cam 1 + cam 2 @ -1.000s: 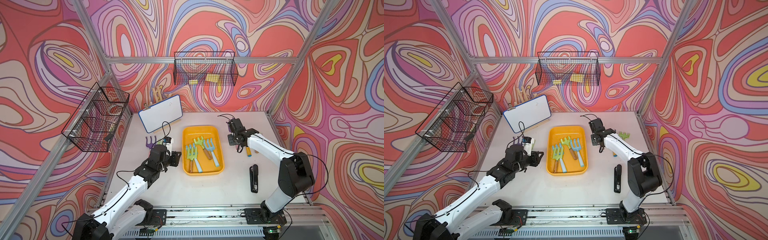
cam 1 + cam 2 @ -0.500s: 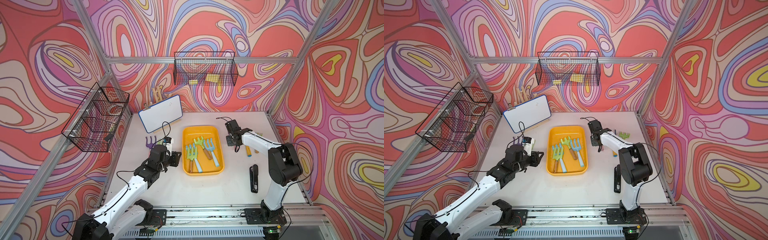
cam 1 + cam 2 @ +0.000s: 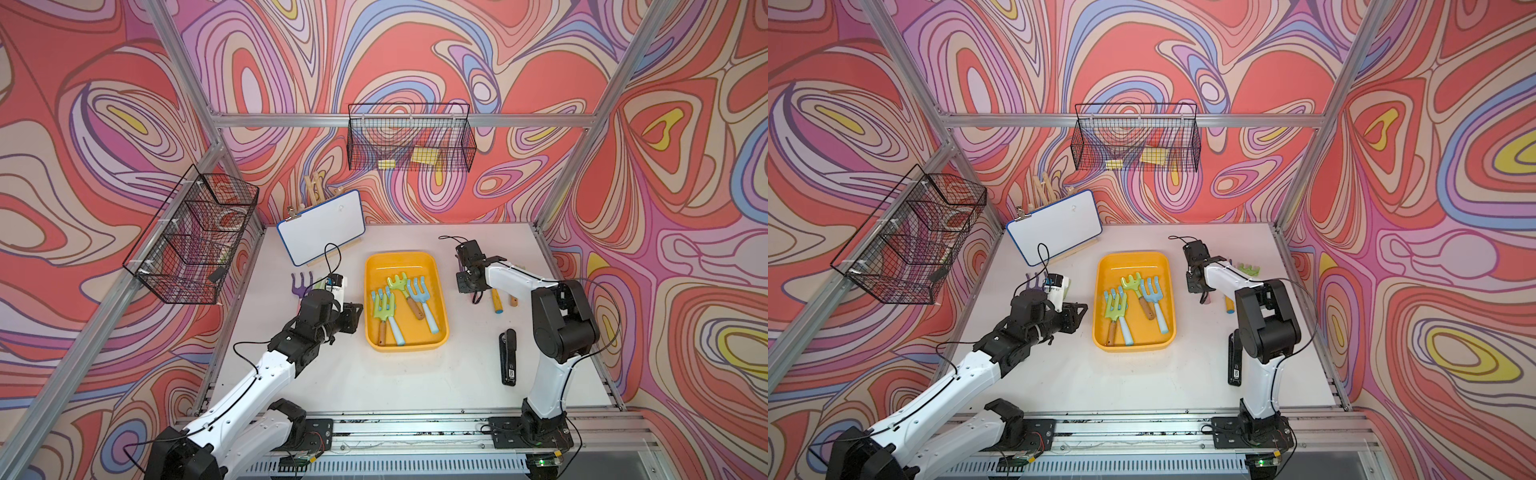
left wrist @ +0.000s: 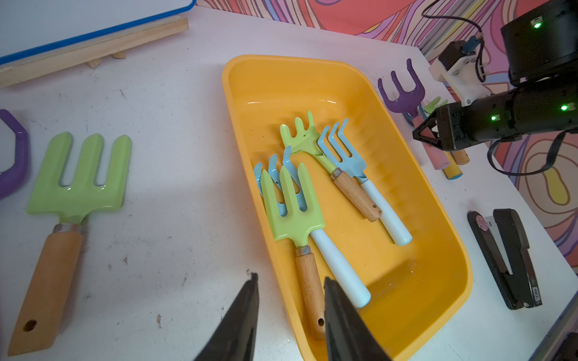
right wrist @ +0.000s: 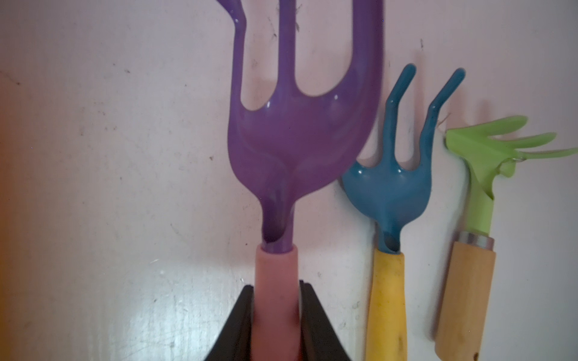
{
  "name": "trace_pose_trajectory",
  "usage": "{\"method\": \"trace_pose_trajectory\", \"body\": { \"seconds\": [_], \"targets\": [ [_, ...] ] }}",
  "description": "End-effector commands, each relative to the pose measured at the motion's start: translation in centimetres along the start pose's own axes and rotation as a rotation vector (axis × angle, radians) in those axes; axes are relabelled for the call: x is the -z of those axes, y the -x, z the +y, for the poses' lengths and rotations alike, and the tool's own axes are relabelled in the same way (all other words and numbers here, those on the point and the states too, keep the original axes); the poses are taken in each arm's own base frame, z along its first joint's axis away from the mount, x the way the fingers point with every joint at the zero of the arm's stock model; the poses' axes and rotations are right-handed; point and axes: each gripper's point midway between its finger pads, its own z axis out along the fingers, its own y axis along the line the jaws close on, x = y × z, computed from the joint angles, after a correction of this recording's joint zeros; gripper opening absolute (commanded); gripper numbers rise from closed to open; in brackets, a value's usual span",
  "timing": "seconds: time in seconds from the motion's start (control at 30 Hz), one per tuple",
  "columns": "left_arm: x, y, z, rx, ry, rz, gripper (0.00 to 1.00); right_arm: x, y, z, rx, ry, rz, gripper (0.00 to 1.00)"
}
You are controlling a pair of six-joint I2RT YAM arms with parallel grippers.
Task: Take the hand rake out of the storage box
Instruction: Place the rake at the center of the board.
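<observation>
Now R jaws clamp purple rake (image 5: 297,140) clear of box (image 3: 401,264) rim; L jaws parted, empty, beside opposite rim.

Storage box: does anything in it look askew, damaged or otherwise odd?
Nothing damaged or spilled. The four tools in the storage box lie in two overlapping pairs: the green fork rests on a pale blue rake, and the green rake and blue fork overlap at their heads.

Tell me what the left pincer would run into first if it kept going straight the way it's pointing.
Probably the green fork in the storage box: the open left pincer points at it from just outside. Beyond the rim lies the green fork's wooden handle. The pincer is higher than the rim.
</observation>
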Motion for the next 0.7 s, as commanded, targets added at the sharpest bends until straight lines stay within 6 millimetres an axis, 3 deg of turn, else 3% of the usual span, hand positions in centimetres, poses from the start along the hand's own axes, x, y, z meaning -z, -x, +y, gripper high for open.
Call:
{"method": "trace_pose_trajectory", "body": {
  "seconds": [0.0,0.17,0.67],
  "targets": [
    [-0.1,0.0,-0.4,-0.005,-0.020,-0.011,0.39,-1.0,0.2,0.4,-0.017,0.016,0.004,0.19],
    [-0.3,-0.1,-0.4,-0.003,-0.024,-0.005,0.39,-2.0,-0.6,0.2,-0.031,0.034,0.045,0.19],
    [-0.1,0.0,-0.1,-0.005,-0.009,-0.015,0.39,-2.6,-2.0,-0.4,-0.054,0.032,0.092,0.21]
  ]
}}
